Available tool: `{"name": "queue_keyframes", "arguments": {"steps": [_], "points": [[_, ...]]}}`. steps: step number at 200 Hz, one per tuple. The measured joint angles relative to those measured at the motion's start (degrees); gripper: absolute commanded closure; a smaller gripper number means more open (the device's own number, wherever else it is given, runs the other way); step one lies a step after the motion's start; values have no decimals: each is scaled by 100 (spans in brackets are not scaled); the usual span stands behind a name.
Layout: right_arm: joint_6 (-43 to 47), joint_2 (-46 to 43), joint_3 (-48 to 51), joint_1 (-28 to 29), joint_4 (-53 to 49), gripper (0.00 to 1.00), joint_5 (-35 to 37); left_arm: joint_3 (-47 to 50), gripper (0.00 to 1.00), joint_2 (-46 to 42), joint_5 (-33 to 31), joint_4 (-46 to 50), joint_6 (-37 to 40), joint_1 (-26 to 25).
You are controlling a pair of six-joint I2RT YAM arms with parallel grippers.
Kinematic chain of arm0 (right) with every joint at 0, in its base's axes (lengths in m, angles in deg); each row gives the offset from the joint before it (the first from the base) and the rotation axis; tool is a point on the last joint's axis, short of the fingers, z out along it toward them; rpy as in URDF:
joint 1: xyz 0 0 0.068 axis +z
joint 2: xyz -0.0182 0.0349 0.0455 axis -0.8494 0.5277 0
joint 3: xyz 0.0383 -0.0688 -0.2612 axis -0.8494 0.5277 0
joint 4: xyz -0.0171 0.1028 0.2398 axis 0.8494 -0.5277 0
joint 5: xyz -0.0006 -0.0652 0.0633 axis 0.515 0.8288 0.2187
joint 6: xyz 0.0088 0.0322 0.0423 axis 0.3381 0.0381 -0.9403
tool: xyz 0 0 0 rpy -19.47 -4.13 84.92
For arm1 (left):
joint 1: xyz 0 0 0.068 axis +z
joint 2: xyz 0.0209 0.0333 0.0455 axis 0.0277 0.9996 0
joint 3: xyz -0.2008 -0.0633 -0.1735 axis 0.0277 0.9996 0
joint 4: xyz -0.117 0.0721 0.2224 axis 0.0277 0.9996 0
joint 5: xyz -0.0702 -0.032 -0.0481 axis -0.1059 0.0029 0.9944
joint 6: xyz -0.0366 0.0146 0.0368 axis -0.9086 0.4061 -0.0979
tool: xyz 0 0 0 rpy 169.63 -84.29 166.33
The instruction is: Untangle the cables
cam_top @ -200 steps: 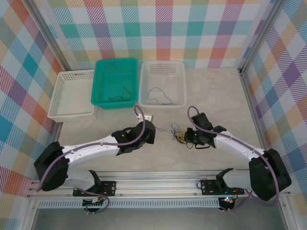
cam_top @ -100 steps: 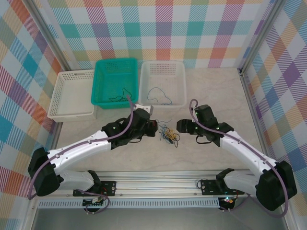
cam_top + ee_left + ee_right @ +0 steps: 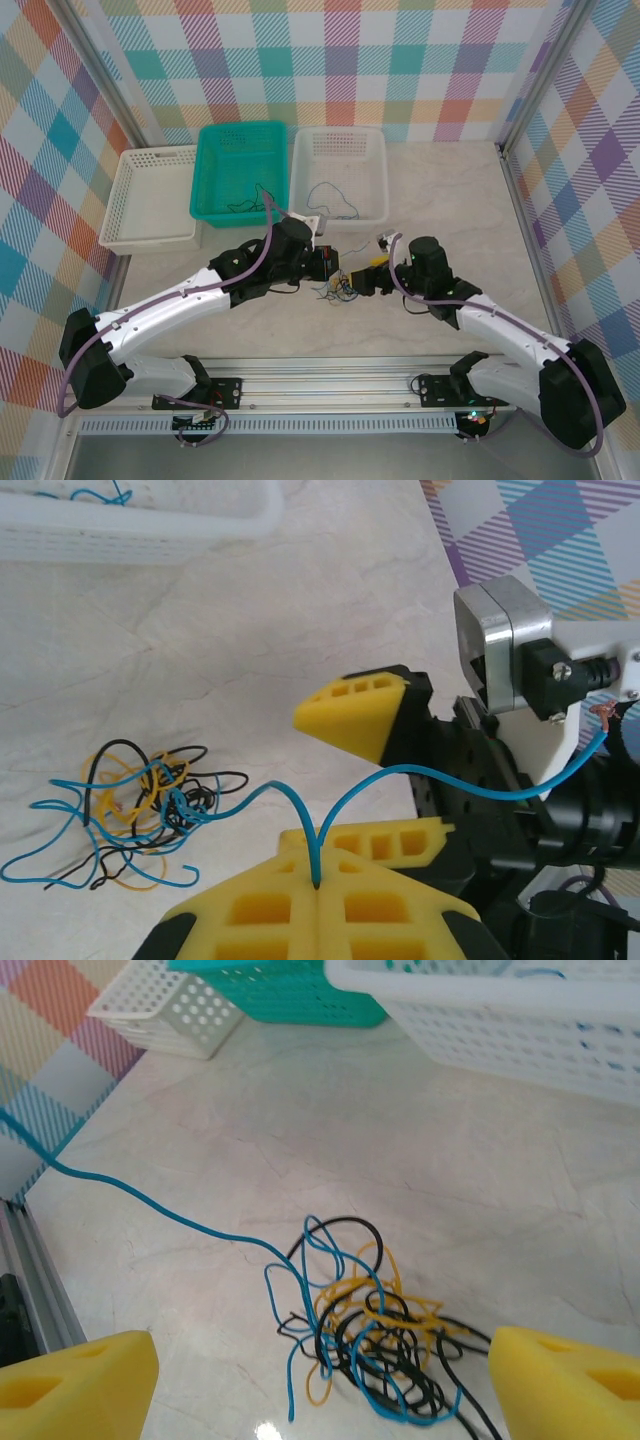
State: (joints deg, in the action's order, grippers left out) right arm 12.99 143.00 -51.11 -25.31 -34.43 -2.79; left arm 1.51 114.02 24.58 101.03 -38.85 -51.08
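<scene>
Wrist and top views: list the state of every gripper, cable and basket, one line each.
left gripper: shut on blue cable
right gripper: open, fingers wide apart
blue cable: partly drawn out, rest caught in the clump
cable clump: tangled
teal basket: holds dark cables
middle white basket: holds a blue strand

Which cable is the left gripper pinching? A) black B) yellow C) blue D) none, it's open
C: in the left wrist view a blue cable comes out of the shut left gripper and trails to the clump on the table.
</scene>
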Motion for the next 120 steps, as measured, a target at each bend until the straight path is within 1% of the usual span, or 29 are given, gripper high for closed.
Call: {"name": "queue_keyframes", "arguments": {"steps": [27, 52, 99, 120], "points": [[273, 319, 98, 328, 695, 16, 94, 0, 100, 0, 153, -48, -74, 0], [452, 645, 98, 621, 1095, 16, 291, 4, 100, -15, 249, -295, -92, 0], [496, 1268, 63, 1165, 1937, 16, 953, 149, 100, -251, 385, -699, -186, 0], [450, 1576, -17, 1373, 2218, 17, 1314, 208, 100, -313, 444, -828, -190, 0]]}}
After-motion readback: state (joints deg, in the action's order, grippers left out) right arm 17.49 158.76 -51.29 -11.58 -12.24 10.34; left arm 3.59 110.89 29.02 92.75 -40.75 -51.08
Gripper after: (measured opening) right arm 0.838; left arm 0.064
